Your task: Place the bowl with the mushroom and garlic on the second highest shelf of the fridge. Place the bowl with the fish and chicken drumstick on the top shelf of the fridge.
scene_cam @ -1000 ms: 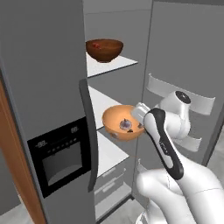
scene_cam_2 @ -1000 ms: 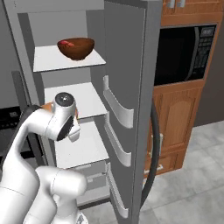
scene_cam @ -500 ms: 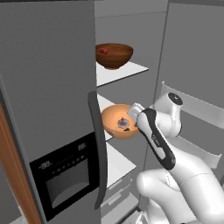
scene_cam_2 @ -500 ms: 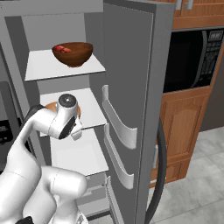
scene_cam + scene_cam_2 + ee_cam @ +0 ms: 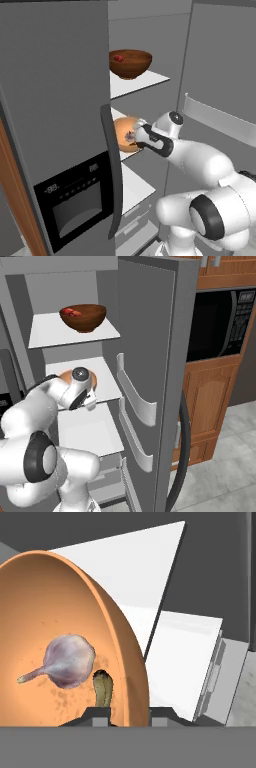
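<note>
The fridge (image 5: pixel 55 100) stands with its right door swung open, its left door shut and carrying a black dispenser panel (image 5: pixel 75 205) beside the long grey handle (image 5: pixel 113 170); a wood-brown side panel (image 5: pixel 17 200) runs down its left edge. To the right of the open door are wooden cabinets (image 5: pixel 210 406) with a black microwave (image 5: pixel 220 321) set in them. Inside, the top shelf (image 5: pixel 50 331) carries a dark brown bowl (image 5: pixel 83 316) with red food in it. Below it, the second highest shelf (image 5: pixel 105 378) is a flat white panel, and the bowl with the mushroom and garlic (image 5: pixel 125 134) sits at its level, just over its front part (whether it rests on the panel or hangs a little above it, I cannot tell). The gripper (image 5: pixel 136 136) grips this bowl at its rim, one finger inside and one outside, so the jaws stand narrow on the bowl's wall. In the hand view the orange-tan bowl (image 5: pixel 60 637) shows a grey-purple garlic bulb (image 5: pixel 67 660) and a small brownish mushroom (image 5: pixel 103 688) close beside it, near the gripped rim.
</note>
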{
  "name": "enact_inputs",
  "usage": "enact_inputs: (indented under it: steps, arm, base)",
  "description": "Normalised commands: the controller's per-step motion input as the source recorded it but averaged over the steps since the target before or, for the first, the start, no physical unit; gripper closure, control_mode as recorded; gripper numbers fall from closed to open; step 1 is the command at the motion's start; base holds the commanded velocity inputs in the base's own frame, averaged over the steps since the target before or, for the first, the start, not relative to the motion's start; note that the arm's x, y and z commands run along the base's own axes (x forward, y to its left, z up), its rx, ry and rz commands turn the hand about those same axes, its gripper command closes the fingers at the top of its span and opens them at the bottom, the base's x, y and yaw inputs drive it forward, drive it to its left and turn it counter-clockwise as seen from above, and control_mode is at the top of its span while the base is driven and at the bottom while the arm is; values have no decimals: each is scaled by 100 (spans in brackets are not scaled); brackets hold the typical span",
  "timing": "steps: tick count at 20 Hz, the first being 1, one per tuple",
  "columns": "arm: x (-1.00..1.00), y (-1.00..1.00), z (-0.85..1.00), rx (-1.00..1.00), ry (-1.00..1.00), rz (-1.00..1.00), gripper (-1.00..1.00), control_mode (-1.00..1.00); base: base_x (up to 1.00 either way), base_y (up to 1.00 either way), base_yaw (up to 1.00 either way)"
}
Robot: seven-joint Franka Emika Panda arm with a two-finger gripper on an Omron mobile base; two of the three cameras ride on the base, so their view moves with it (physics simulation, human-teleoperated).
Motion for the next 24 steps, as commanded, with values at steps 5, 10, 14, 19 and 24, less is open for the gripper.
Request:
enact_inputs:
  steps: [5,10,14,19,24]
  arm:
    - [84,22,-28,0,1,-4,100,-100]
    - [79,9,-13,0,0,-3,100,-100]
    - [56,6,0,0,1,-3,-100,-100]
    - [-37,0,48,0,-3,-1,-100,-100]
    - [-58,0,100,0,-21,-6,-100,-100]
  base:
    - [0,0,0]
    - [0,0,0]
    - [0,0,0]
    - [0,0,0]
    - [0,0,0]
